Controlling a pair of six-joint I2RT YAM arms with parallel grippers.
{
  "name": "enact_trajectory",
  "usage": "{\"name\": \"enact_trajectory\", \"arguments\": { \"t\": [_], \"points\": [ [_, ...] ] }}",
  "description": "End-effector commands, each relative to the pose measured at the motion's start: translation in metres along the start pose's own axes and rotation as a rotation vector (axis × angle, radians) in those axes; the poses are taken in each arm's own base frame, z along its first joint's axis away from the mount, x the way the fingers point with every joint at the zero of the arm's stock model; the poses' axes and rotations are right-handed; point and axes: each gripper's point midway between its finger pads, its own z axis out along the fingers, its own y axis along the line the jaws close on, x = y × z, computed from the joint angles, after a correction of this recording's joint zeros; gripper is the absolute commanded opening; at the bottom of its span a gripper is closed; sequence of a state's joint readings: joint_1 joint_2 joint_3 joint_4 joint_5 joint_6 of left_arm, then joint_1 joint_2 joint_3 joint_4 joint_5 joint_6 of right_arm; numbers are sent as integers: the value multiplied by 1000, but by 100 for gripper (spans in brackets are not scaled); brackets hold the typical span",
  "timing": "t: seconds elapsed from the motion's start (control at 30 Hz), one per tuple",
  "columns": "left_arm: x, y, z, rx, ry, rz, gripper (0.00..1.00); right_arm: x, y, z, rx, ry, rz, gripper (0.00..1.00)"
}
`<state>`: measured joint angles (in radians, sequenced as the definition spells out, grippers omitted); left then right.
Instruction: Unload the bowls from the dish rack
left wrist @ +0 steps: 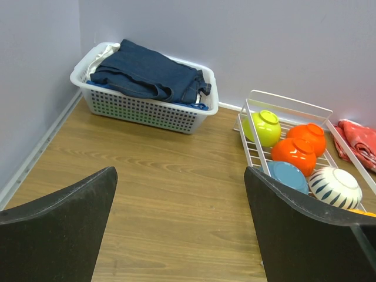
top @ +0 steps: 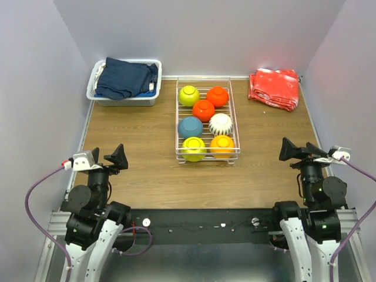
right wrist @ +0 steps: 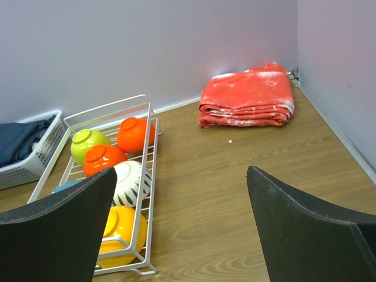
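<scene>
Seven bowls [top: 203, 110] sit rims down in the dish rack [top: 229, 108], mid-table toward the far wall. Two are yellow-green, one is blue, one is white with stripes, and the rest are orange or red-orange. The left gripper [top: 119, 157] and right gripper [top: 291, 150] are at the near corners with jaws wide apart, holding nothing, well apart from the rack. A bin of dark-blue cloth [top: 124, 79] is far left and a folded red cloth [top: 274, 88] far right.

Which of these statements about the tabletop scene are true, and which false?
1. All seven small round glossy bowls sit in the white wire dish rack. True.
2. The blue glossy bowl lies outside the rack. False: it sits inside, among the others.
3. The folded red cloth lies at the wooden table's far right corner. True.
4. The left arm's fingers are clamped on a bowl. False: they stand open, holding nothing.
</scene>
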<state>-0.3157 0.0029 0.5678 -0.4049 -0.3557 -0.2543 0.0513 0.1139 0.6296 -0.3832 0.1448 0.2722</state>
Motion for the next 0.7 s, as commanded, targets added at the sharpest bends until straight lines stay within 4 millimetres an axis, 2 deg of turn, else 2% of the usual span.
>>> {"name": "enact_trajectory", "arguments": {
  "t": [0.0,0.23,0.47,0.57,0.67],
  "points": [
    [-4,3,-2,-11,-30,0,99,-1,-2,-3,9,-18,16,100],
    [0,1,8,-20,1,0,99,5,-2,2,8,6,9,100],
    [-13,-9,22,-13,-3,-5,99,21,-1,10,21,89,6,100],
    [-14,-18,29,28,-12,-6,99,26,2,13,12,116,5,100],
    [-5,-30,41,66,44,7,99,30,7,17,-2,147,17,100]
  ]
}}
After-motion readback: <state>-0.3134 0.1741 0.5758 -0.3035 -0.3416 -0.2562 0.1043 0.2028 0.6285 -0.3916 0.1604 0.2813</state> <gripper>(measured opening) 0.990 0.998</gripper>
